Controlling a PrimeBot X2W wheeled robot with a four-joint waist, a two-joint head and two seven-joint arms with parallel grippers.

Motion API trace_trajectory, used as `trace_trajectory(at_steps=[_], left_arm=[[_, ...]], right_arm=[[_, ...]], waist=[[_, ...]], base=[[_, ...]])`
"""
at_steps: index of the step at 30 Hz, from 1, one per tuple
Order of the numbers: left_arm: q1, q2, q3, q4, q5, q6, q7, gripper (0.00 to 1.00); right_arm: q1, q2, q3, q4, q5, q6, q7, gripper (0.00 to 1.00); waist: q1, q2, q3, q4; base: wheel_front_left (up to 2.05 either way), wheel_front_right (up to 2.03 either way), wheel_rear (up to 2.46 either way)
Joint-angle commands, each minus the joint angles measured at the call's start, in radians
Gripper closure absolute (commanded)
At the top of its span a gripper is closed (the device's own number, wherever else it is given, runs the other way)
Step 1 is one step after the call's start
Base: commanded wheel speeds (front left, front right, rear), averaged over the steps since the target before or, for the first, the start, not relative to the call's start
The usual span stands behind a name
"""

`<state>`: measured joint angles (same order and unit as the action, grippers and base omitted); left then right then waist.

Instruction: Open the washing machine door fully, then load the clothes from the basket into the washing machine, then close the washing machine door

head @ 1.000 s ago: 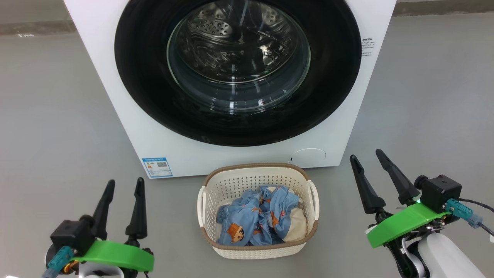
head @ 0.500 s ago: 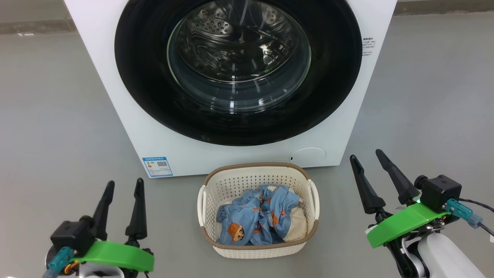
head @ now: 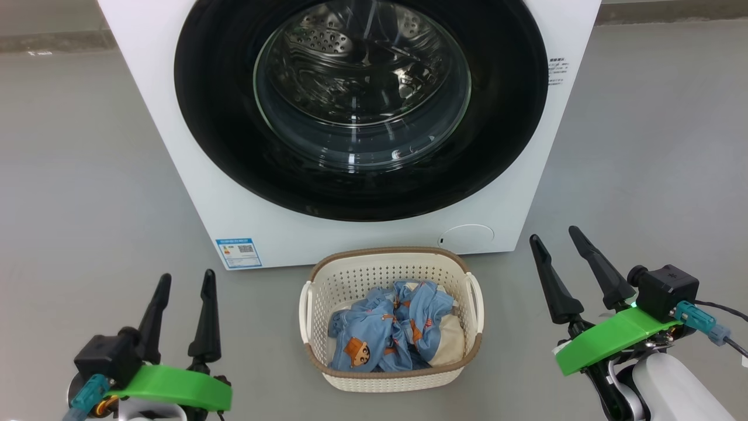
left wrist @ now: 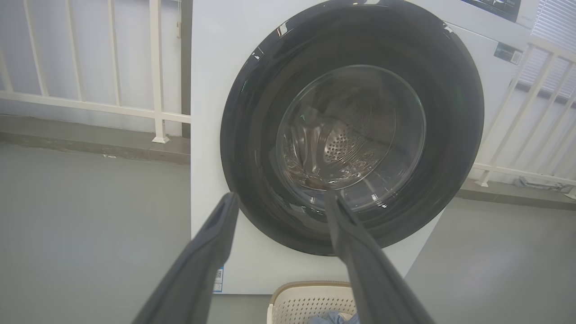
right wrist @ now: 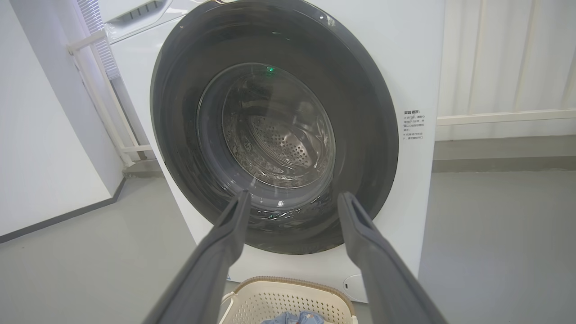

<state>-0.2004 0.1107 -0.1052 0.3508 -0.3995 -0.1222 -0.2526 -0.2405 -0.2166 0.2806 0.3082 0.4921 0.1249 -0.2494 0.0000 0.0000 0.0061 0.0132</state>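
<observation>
1. While the big white front-loading washing machine (head: 169, 146) takes up the 12 o'clock half of the head view, its large round door with glossy black rim and clear bulging glass bowl (head: 222, 134) sits shut against the front. The perforated steel drum shows through the glass.
2. Small cream-white perforated plastic basket with brown woven-look rim (head: 388, 253) stands on the grey floor (head: 87, 175) at 6 o'clock of the door, close in front of the machine.
3. Bundle of light blue clothes with orange-brown cartoon figures plus a cream-white piece (head: 374, 327) lies inside the basket, below the rim.
4. Left gripper (head: 187, 275) is at 7 o'clock in the head view, with its dark fingers spread and nothing between them, well apart from the basket.
5. Right gripper (head: 554, 233) is at 4 o'clock, with its fingers spread and empty, apart from the basket.
6. Blue label sticker (head: 238, 252) is at 7 o'clock under the door, and the round white cap (head: 466, 238) is at 5 o'clock.
7. Both wrist views face the shut door between parted fingers, with the basket rim at 6 o'clock.
</observation>
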Motion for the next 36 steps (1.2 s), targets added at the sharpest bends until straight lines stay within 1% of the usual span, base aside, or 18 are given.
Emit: trace_trajectory(at_steps=[1,10,16,27,36], left_arm=[[-0.042,0.016,0.035,-0.013,0.010,-0.001,-0.009,0.00],[-0.047,0.016,0.037,-0.003,0.024,0.000,-0.009,0.00],[-0.049,0.015,0.038,0.001,0.026,-0.001,-0.009,0.00],[-0.051,0.015,0.041,0.002,0.028,-0.002,-0.009,0.00],[-0.050,0.015,0.036,-0.013,0.005,-0.005,-0.009,0.00]], right_arm=[[-0.030,-0.004,0.011,-0.023,-0.001,0.006,-0.012,0.00],[-0.034,-0.007,0.011,-0.021,0.002,0.006,-0.012,0.00],[-0.035,-0.007,0.011,-0.021,0.003,0.006,-0.012,0.00],[-0.034,-0.003,0.008,-0.022,0.003,0.006,-0.012,0.00],[-0.033,-0.001,0.005,-0.023,-0.001,0.006,-0.012,0.00]], waist=[[0.0000,0.0000,0.001,0.000],[0.0000,0.0000,0.003,0.002],[0.0000,0.0000,0.005,0.002],[0.0000,0.0000,0.010,0.001],[0.0000,0.0000,0.010,0.001]], base=[[0.00,0.00,0.00],[0.05,0.05,-0.10],[0.50,0.50,-1.00],[1.09,1.09,-2.18],[1.02,1.02,-2.04]])
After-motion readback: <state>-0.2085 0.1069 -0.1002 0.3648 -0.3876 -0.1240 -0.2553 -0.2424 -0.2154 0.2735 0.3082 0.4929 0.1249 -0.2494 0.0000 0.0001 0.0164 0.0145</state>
